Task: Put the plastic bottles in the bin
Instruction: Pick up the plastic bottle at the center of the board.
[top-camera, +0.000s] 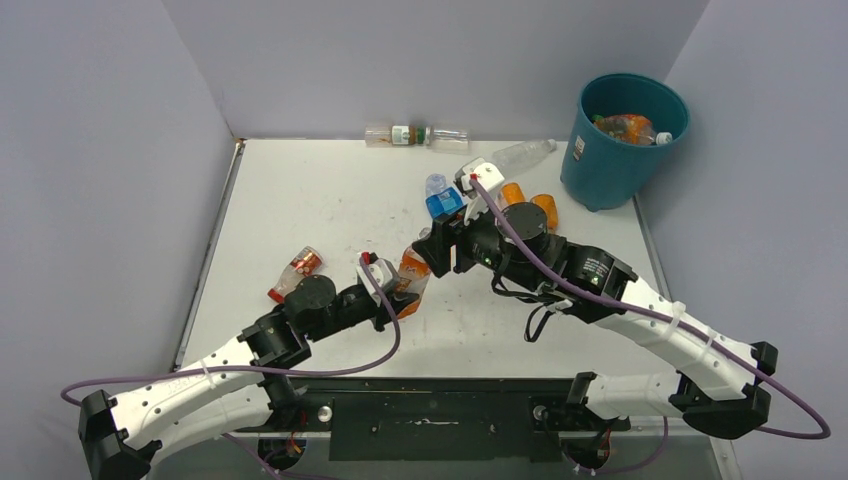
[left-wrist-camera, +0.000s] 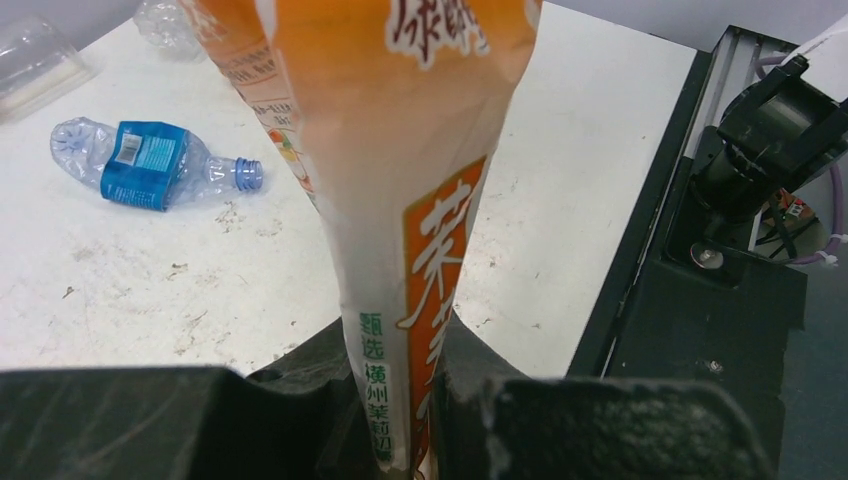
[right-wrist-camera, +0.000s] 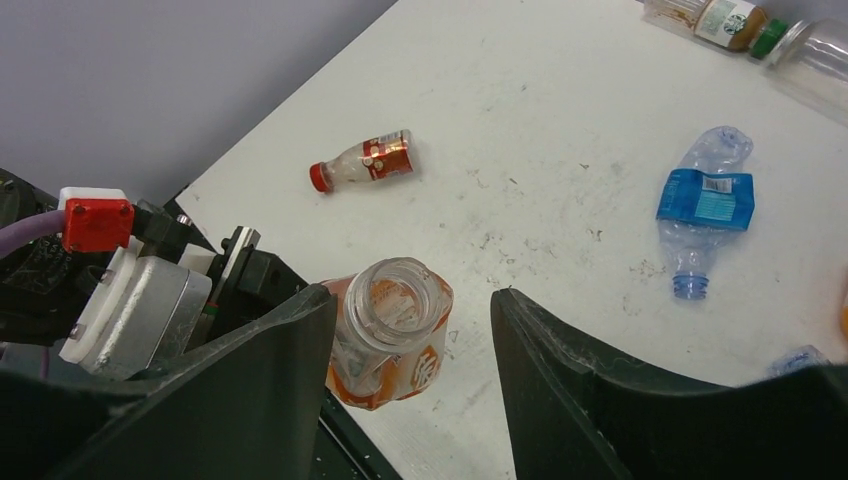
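Our left gripper (left-wrist-camera: 400, 395) pinched the jug (left-wrist-camera: 400, 150) while the right gripper (right-wrist-camera: 410, 320) stood part-open astride its neck; we judged it should centre before clamping.

The teal bin (top-camera: 615, 150) is set at the far right, with several bottles (top-camera: 627, 127) already inside. An orange-labelled jug (left-wrist-camera: 400, 200) is seen neck up and uncapped, its lower body pinched flat. A crushed blue-labelled bottle (right-wrist-camera: 703, 205) and a small red-labelled bottle (right-wrist-camera: 365, 160) are laid on their sides on the tabletop (top-camera: 330, 190). Two orange bottles (top-camera: 546, 210) are found near the bin.
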